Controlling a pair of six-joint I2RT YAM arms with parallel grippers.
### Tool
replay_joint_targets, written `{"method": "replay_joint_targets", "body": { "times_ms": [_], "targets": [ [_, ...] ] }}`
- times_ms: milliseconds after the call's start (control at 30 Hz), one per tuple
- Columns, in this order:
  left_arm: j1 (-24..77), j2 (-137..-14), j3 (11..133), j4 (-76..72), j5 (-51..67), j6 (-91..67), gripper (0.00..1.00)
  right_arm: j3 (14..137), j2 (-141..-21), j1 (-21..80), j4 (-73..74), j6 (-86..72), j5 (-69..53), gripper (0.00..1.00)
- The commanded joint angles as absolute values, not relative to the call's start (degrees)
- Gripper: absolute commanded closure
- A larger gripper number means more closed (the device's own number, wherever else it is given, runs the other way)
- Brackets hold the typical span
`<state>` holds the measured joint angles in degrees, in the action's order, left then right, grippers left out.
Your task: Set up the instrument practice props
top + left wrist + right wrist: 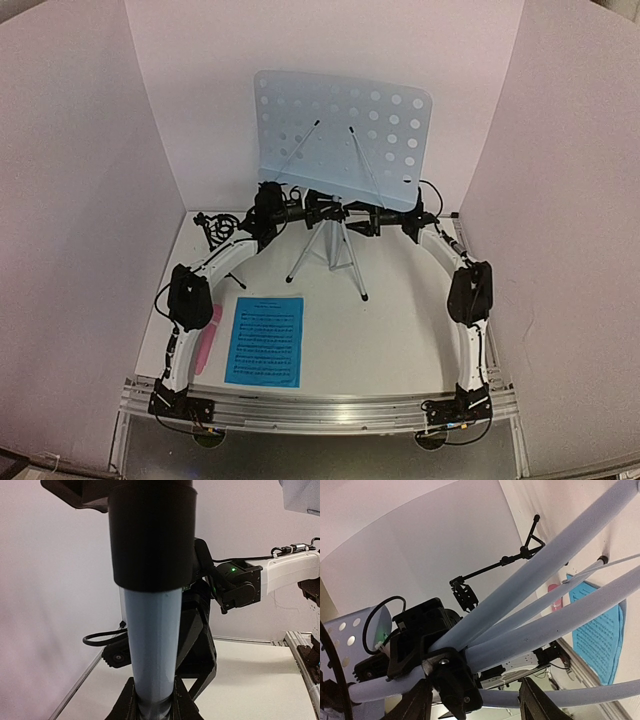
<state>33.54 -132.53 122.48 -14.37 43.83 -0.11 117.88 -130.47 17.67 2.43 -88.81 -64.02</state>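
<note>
1. The music stand (345,128) is standing upright on its silver tripod (330,250) in the middle of the table (410,330), toward the far wall. Its pale-blue perforated plate is facing the arms.
2. The left gripper (152,697) is reaching the pole (150,630) of the stand from the left side. In the left wrist view its two fingers are lying against the tube on both sides, under the black collar (150,535), so it is pinching the pole.
3. The right gripper (476,692) is reaching from the right side, at the place where the tripod legs are joining. Its fingers (535,702) are standing wide apart, with the black hub (452,680) sitting between them. I cannot tell if they are touching it.
4. The sheet-music pages (265,340) are lying flat on the near left part of the table, between the two arm bases. They are showing as one bright-blue rectangle, so I cannot tell how many sheets are there.
5. The pink microphone (207,345) is lying just left of the pages, and the left arm is partly hiding it.
6. The black mic stand (213,228) is sitting at the far left corner of the table, behind the left arm and well apart from the microphone.
</note>
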Motion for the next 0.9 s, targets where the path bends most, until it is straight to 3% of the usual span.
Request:
{"method": "replay_joint_targets", "body": {
  "times_ms": [0,300,533,700,867],
  "targets": [
    [33.49,-133.78,123.07,-14.09,43.59,1.27,1.0,115.4,-122.77,15.48,3.07,-68.89,-61.98,0.42],
    [33.49,-133.42,124.28,-14.2,43.17,1.02,1.0,106.1,-114.87,15.35,1.3,-18.09,-52.68,0.41],
    [33.48,-132.85,123.55,-15.59,43.67,0.52,1.0,87.06,-108.6,15.52,-23.69,19.38,-52.33,0.34],
    [33.44,-133.13,124.21,-15.13,43.84,-1.04,1.0,88.06,-110.78,17.0,-25.22,40.16,-43.79,0.32],
    [33.4,-132.88,124.1,-15.06,43.95,-1.05,1.0,90.64,-112.85,18.17,-25.66,50.4,-40.67,0.38]
  ]
}}
